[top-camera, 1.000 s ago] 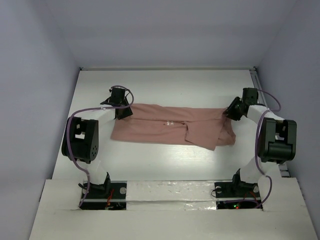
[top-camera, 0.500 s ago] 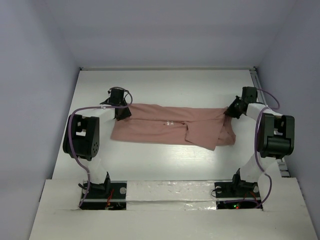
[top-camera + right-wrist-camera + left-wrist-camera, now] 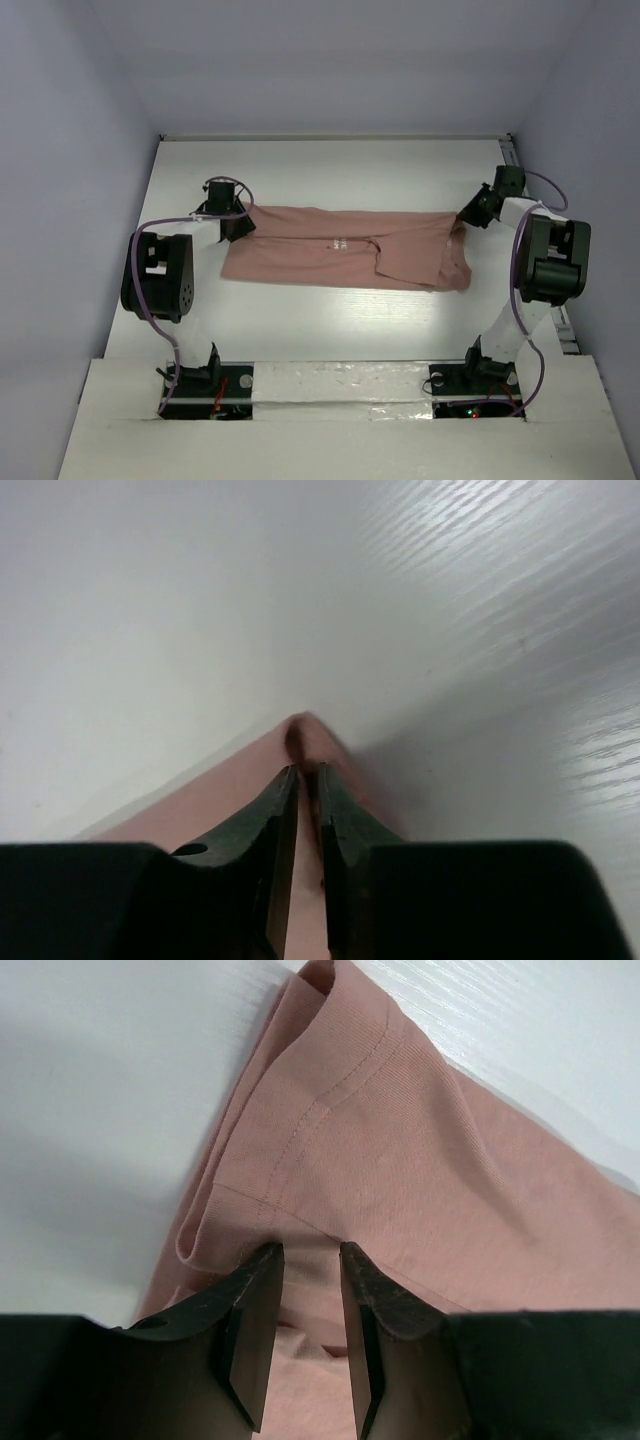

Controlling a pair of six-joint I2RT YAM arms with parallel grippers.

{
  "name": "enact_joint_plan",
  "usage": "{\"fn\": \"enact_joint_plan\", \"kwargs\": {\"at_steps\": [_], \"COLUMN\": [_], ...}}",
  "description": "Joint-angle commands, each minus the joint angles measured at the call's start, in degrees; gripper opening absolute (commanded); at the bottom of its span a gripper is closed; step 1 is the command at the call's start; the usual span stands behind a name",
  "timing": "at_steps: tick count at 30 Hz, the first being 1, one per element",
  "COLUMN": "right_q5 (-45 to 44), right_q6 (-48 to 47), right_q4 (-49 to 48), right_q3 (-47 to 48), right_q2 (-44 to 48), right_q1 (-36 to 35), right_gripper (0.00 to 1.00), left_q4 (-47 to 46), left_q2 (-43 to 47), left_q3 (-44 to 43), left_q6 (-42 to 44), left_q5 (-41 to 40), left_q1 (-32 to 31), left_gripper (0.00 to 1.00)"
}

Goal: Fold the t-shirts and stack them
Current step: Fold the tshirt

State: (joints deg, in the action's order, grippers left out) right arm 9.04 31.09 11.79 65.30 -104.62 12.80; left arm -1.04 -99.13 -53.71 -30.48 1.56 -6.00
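Keeps the left tool (image 3: 310, 1255) part open, gripping nothing, over the t-shirt (image 3: 400, 1160) just below a stitched hem. Pinches with the right tool (image 3: 307, 772), fingers nearly together on a thin peak of pink cloth poking up past the tips. Holds the garment by its far right corner only, with the right tool, the left end near the left side of the tabletop (image 3: 330, 170) and the right end close to the right side.

Lies stretched crosswise over the middle of the tabletop, long and narrow, dusty pink, with a small pale print (image 3: 337, 243) near the centre and a folded layer across the right half. Rests on white, faintly grained board. Casts soft grey shadow beside the lifted corners in both wrist views. Closes in with plain pale lilac walls (image 3: 330, 60) at the left, the back and the right. Carries a white strip (image 3: 340, 385) along the near edge, between the arm bases.

Against a second ago: stands farther out with both tools, the left gone left and slightly down, the right gone right and back. Spreads wider and tauter, with a straighter far edge. Draws in the loose flap formerly hanging past the near edge on the right, leaving that edge nearly even.
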Motion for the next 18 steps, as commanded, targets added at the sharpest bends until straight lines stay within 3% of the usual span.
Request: {"fn": "enact_joint_plan", "kwargs": {"at_steps": [1,4,7,8,10,11,12,14,17,18], "right_q5": [0.1,-1.12,-1.83,-1.74,-0.44,0.36,0.89,2.12,4.85,4.76], "right_q6": [-0.77,-1.03,-1.82,-1.56,-0.86,0.01,0.2,1.16,2.65,2.83], "right_q4": [-3.35,-2.13,1.38,2.44,1.84,0.96,0.78,1.21,2.27,3.23], "right_q3": [2.81,5.53,6.34,5.55,2.22,-1.89,-3.84,-7.19,-12.64,-14.65], "right_q2": [-1.46,-2.61,1.14,3.08,9.91,11.96,13.63,16.97,20.14,20.68], "right_q1": [0.65,0.65,0.65,0.65,-0.05,-0.75,-1.71,-4.26,-7.42,-7.44], "right_gripper": [0.22,0.25,0.37,0.41,0.41,0.36,0.2,0.0,0.0,0.06], "left_q4": [4.02,5.6,7.28,7.02,7.1,7.45,7.8,9.73,9.04,8.86], "left_q2": [-0.28,2.78,9.45,10.96,12.47,11.69,10.29,4.58,-0.44,-1.4], "left_q3": [2.74,1.51,-1.13,-2.0,-3.67,-4.81,-7.0,-9.47,-11.94,-13.07], "left_q6": [0.42,0.51,0.42,0.33,0.07,0.33,0.68,1.3,2.26,2.44], "left_q5": [-1.83,-1.83,-1.83,-3.04,-3.67,-3.32,-3.41,-3.67,-3.5,-3.24], "left_q1": [0.9,0.9,0.9,0.9,1.61,2.3,2.31,3.44,3.45,3.45], "left_gripper": [0.28,0.29,0.3,0.39,0.44,0.44,0.44,0.43,0.43,0.43]}}
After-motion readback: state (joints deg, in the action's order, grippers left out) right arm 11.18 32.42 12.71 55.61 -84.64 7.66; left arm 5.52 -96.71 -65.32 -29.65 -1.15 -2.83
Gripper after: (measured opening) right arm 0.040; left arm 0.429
